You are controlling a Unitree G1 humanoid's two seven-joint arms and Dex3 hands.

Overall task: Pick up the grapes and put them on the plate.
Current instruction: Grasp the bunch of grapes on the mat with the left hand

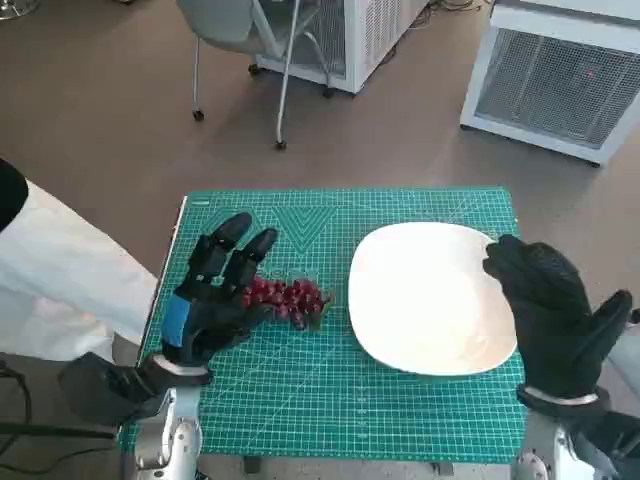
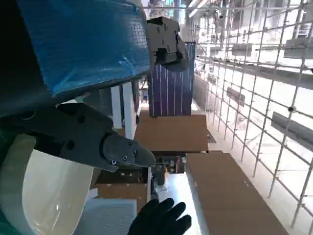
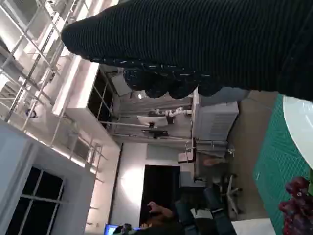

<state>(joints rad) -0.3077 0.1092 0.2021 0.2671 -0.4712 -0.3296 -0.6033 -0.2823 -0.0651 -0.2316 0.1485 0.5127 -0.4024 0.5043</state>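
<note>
Grapes (image 1: pixel 290 298): red bunch on the green cutting mat (image 1: pixel 330 410) covering the desk, just left of the white plate (image 1: pixel 430 300), not yet lifted. Left hand (image 1: pixel 215 295): beside and partly over the bunch, fingers spread, gripping nothing. Right hand (image 1: pixel 550 315): at the plate's far right edge, fingers apart, empty. Step judged: reach and grasp. Next move calls for lowering the left hand to the bunch, closing it round the grapes, lifting, carrying it rightward over the plate.

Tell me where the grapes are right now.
In the head view the grapes lie on the green cutting mat, just left of the white plate, with the left hand right beside them on their other side.
</note>
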